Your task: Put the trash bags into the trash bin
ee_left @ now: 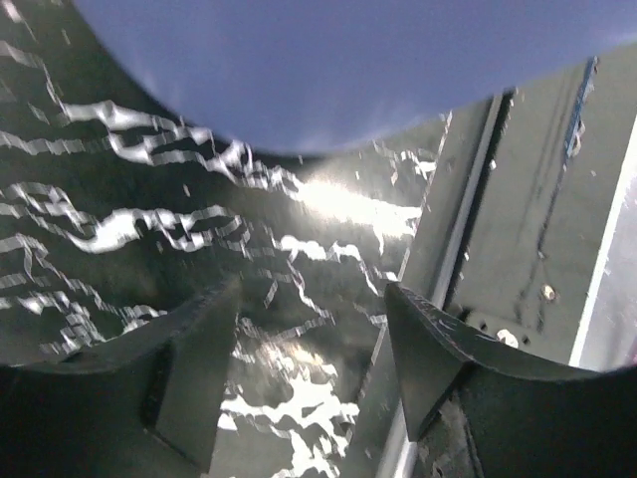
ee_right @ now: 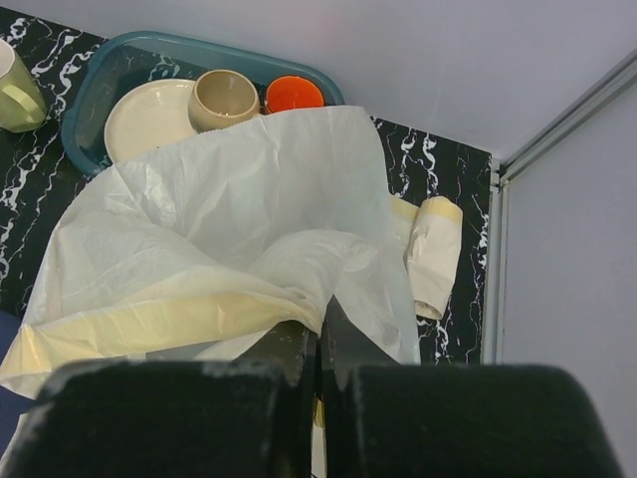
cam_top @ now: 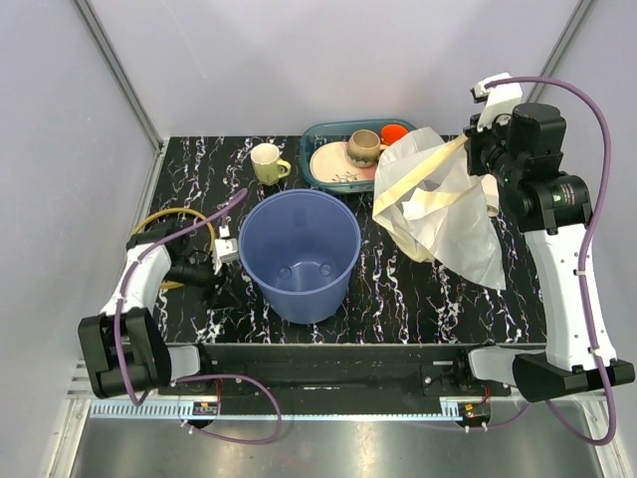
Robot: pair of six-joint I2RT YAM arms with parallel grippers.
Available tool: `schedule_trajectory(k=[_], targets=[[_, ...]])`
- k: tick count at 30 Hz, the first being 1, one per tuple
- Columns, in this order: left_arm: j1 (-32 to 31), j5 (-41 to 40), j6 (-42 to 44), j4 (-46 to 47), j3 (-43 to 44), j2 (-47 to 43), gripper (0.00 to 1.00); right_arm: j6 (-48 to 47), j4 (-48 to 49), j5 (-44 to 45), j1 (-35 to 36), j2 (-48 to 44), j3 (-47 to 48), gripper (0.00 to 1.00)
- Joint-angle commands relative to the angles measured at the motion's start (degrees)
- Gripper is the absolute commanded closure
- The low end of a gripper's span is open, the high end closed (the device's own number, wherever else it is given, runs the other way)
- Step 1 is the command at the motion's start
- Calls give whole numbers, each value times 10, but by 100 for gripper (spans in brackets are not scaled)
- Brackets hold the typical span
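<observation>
The trash bin (cam_top: 299, 254) is a round blue bucket standing mid-table, and its wall fills the top of the left wrist view (ee_left: 348, 60). My left gripper (cam_top: 217, 279) sits low beside the bin's left base. It is open (ee_left: 314, 291), with only the marbled tabletop between its fingers. My right gripper (cam_top: 485, 149) is raised at the right and shut (ee_right: 320, 324) on the edge of a large cream-white trash bag (cam_top: 438, 209). That bag hangs spread out to the right of the bin (ee_right: 249, 229). A small rolled bundle of trash bags (ee_right: 435, 254) lies on the table beyond it.
A teal basket (cam_top: 317, 139) at the back holds a cream plate (cam_top: 333, 164), a brown mug (cam_top: 363, 147) and an orange cup (cam_top: 394, 131). A pale green mug (cam_top: 267, 162) stands left of it. A yellow ring (cam_top: 164, 214) lies by the left arm. Grey walls enclose the table.
</observation>
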Motion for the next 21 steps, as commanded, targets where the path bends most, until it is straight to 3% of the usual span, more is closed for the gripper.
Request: schedule_trajectory(k=[1, 2, 3, 5, 6, 10, 16, 18, 21], targets=[[-51, 168, -157, 183, -26, -65, 34, -14, 0, 16, -2, -1, 14, 100], [-61, 178, -298, 233, -46, -82, 31, -18, -4, 21, -2, 3, 17, 100], [-80, 181, -393, 373, -66, -93, 30, -19, -7, 40, -2, 13, 23, 100], [-114, 175, -579, 491, -122, -133, 30, -23, -23, 52, -2, 23, 45, 100], [-130, 164, -627, 595, -138, -149, 30, -23, -22, 56, -2, 24, 51, 100], [-194, 80, -808, 760, -191, -188, 29, -4, -12, 26, -2, 18, 112, 100], [-204, 1, -935, 902, -198, -122, 28, 23, 23, -26, -2, 21, 214, 100], [-206, 4, -927, 906, -186, -113, 28, 29, 65, -55, -2, 18, 231, 100], [-192, 17, -853, 824, -147, -141, 27, 48, 118, -82, -2, 28, 282, 100]])
